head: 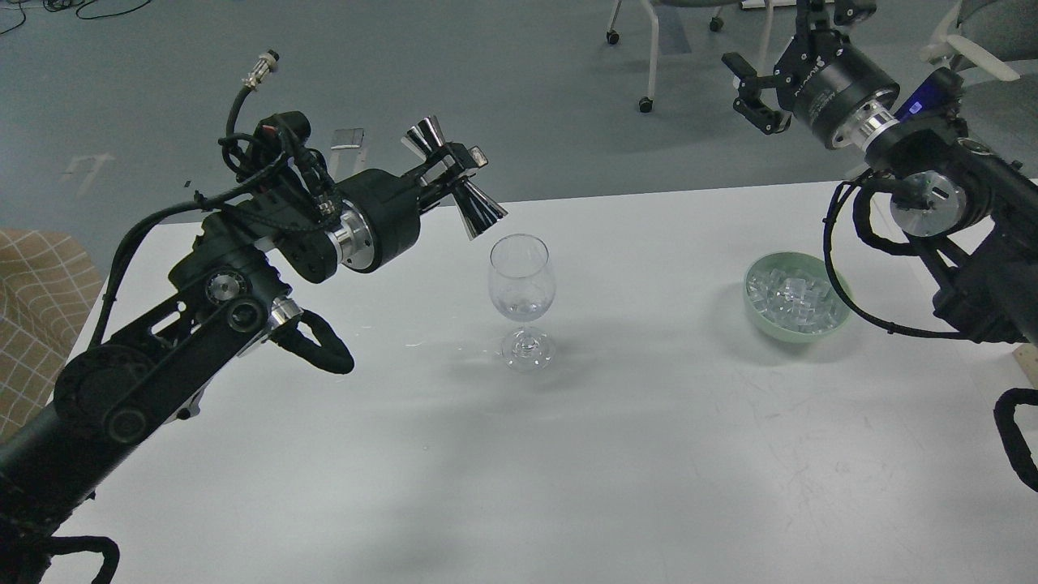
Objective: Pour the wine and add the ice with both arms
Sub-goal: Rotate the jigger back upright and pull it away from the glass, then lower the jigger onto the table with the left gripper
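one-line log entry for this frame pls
left gripper: shut on jigger, tilted over wine glass | right gripper: open, raised, empty | ice: in green bowl | glass: upright

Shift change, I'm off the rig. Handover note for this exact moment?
Left end effector: shut on a steel jigger, tipped on its side above and left of the wine glass.
Right end effector: open, empty, raised beyond the table's far edge.
Glass upright mid-table; little if any liquid visible, no ice inside.
Ice all in the green bowl, right of the glass.
Left: confirm the pour, then add ice.
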Available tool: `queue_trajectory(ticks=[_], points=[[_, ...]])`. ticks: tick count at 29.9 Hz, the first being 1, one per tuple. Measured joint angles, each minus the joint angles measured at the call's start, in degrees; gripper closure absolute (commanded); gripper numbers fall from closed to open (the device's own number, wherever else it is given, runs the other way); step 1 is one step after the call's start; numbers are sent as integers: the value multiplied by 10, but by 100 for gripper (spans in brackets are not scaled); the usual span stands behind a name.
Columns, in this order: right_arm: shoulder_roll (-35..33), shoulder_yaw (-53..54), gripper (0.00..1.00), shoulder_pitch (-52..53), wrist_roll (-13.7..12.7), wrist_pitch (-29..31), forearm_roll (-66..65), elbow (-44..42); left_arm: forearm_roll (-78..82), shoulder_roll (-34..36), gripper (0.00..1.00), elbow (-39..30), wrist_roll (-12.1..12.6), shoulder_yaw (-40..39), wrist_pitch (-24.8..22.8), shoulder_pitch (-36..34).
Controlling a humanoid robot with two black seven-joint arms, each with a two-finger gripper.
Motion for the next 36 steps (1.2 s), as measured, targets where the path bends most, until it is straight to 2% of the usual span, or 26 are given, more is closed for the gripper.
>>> queue_trajectory(ticks=[6, 12, 16, 20, 26, 30, 36], points=[[-2, 0, 0, -3, 0, 0, 0, 0, -244, 3, 100, 3, 0, -85, 74, 59], [-2, 0, 0, -4, 0, 0, 0, 1, -406, -9, 100, 13, 0, -217, 87, 153], [-2, 0, 0, -8, 0, 0, 0, 2, -528, -62, 100, 14, 0, -334, 108, 246], [-3, 0, 0, -12, 0, 0, 0, 2, -588, -115, 100, 14, 0, -408, 110, 312], [-3, 0, 0, -17, 0, 0, 0, 3, -606, -178, 100, 13, 0, -447, 91, 380], [0, 0, 0, -19, 0, 0, 0, 3, -609, -200, 100, 38, 0, -451, 86, 398], [0, 0, 0, -20, -1, 0, 0, 3, -606, -220, 99, 89, -11, -448, 37, 410]])
